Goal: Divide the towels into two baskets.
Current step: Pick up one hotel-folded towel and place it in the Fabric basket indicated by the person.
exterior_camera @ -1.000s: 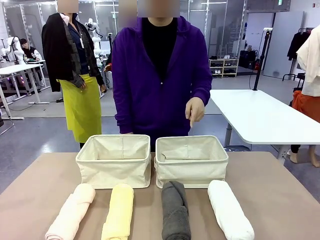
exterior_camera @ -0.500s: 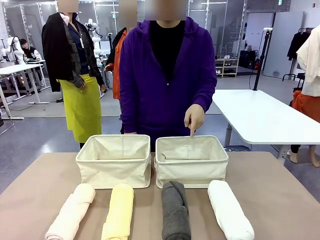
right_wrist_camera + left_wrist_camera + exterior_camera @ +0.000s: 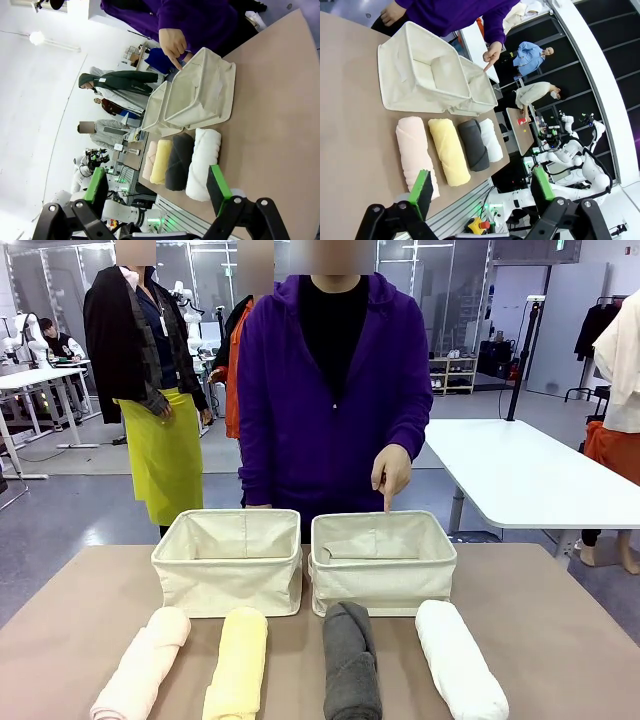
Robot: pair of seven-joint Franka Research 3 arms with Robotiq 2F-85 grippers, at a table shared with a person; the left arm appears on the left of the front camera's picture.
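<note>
Four rolled towels lie in a row near the table's front edge: pale pink [image 3: 145, 664], yellow [image 3: 238, 660], dark grey [image 3: 351, 660] and white [image 3: 458, 658]. Behind them stand two cream baskets side by side, the left basket [image 3: 228, 565] and the right basket [image 3: 383, 567], both holding no towel. A person in a purple hoodie points a finger [image 3: 388, 498] down at the right basket's far rim. My left gripper [image 3: 482, 187] hangs open above the table's near side, the pink towel [image 3: 416, 154] just beyond its fingers. My right gripper [image 3: 157, 185] is also open, high and short of the white towel [image 3: 203, 162].
The brown table [image 3: 560, 630] has free room at both sides of the towels. The person stands right behind the baskets. Other people and a white table [image 3: 520, 475] are farther back.
The person's hand has come down toward the right basket's far rim, finger pointing into it. Towels and baskets have not moved.
</note>
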